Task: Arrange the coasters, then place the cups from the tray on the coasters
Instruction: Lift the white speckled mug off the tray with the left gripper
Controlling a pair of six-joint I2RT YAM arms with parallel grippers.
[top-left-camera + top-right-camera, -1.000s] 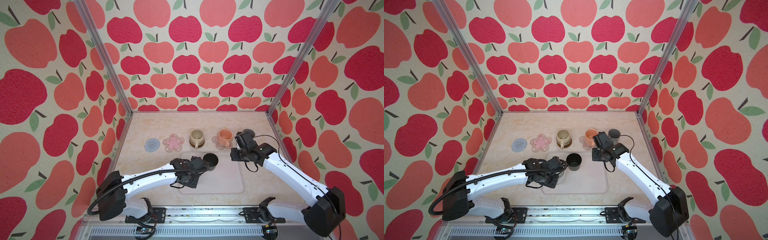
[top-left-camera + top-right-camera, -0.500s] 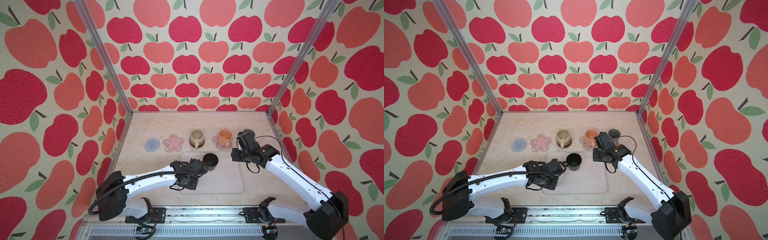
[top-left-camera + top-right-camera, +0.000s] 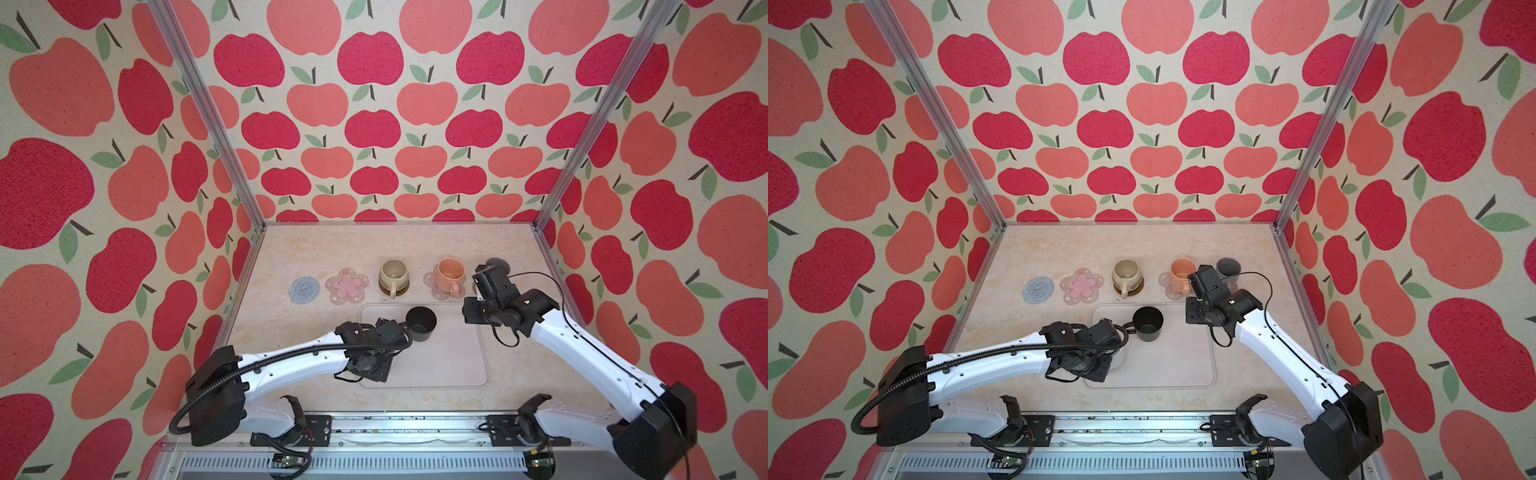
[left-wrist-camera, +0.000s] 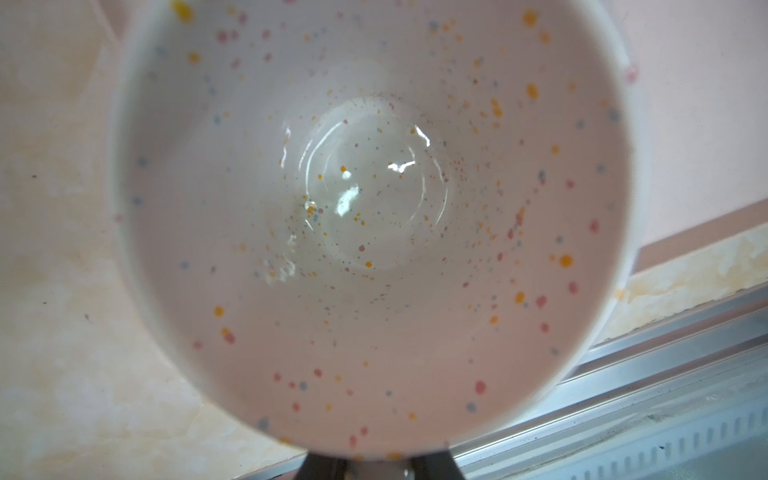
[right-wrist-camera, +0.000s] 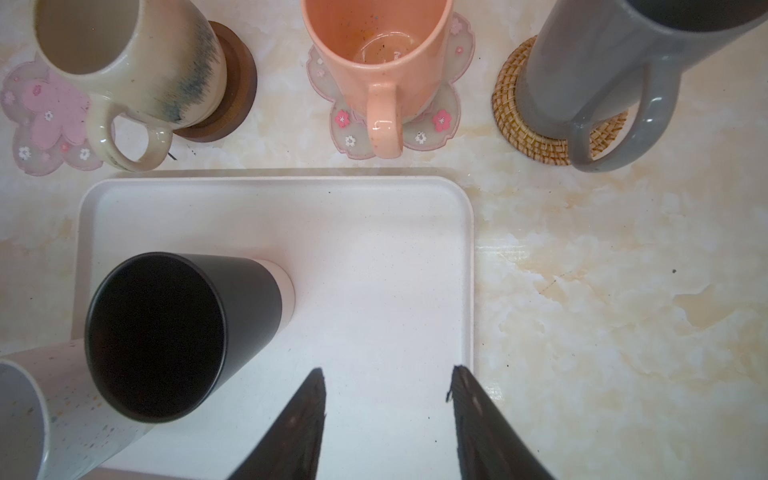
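1. My left hand is clenched on the white mug at its rim. The wrist camera looks straight down into the speckled inside.
2. The white mug is at the near left corner of the tray, mostly hidden under my left wrist in both top views. I cannot tell whether it is lifted or resting there.
3. The black mug stands upright on the far middle part of the tray, just beside the white mug.
4. My right hand is released, its fingers apart with only the tray showing between them. It hovers over the tray's far right corner.
5. Behind the tray, a row runs across the worktop. From the left in both top views, the grey coaster and the left flower coaster lie bare.
6. Next in the row, the cream mug stands on the brown coaster.
7. The peach mug stands on the right flower coaster, its handle toward the tray.
8. The grey mug stands on the rattan coaster at the right end, partly hidden behind my right wrist in the top views.
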